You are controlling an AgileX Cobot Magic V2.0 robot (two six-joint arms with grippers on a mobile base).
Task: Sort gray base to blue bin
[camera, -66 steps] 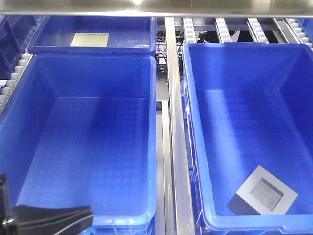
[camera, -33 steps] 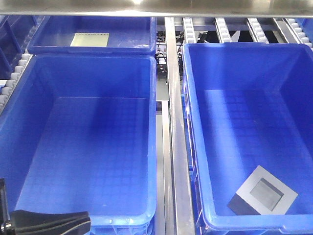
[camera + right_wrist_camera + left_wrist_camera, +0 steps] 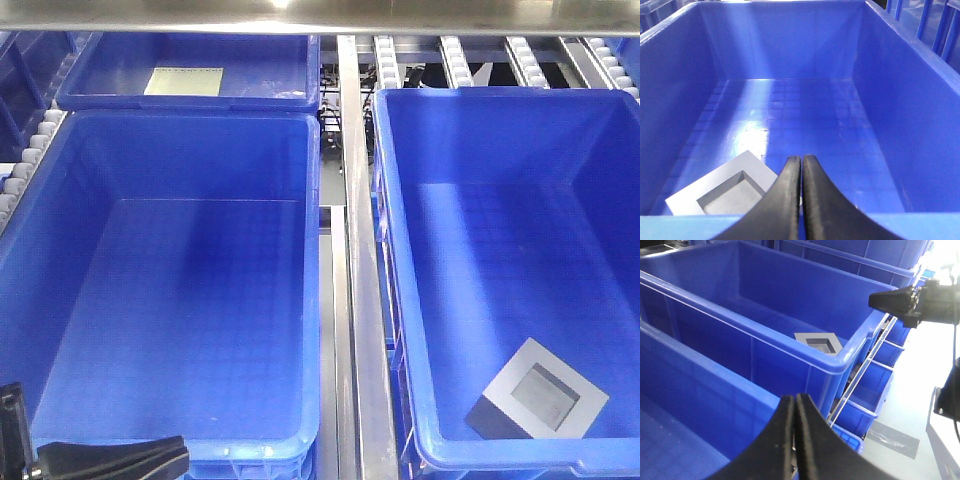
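The gray base [image 3: 538, 402] lies recess-up on the floor of the right blue bin [image 3: 500, 240], in its near left corner. It also shows in the left wrist view as the gray base [image 3: 819, 342] and just left of my right gripper [image 3: 801, 161], which hovers shut and empty over the bin's near rim [image 3: 685, 227]. The gray base [image 3: 725, 192] touches neither gripper. My left gripper [image 3: 180, 455] is shut on nothing at the near rim of the twin left bin [image 3: 180, 300]. The left gripper [image 3: 795, 400] looks across at the right gripper [image 3: 877, 299].
A third blue bin [image 3: 260, 70] at the back left holds a pale flat sheet [image 3: 183, 81]. A metal rail [image 3: 358, 260] runs between the two front bins. Roller tracks [image 3: 455, 60] cross the back. Smaller blue bins [image 3: 875, 390] sit on a lower shelf.
My left gripper has sunk slightly toward the bottom edge of the front view. The gray base has not moved.
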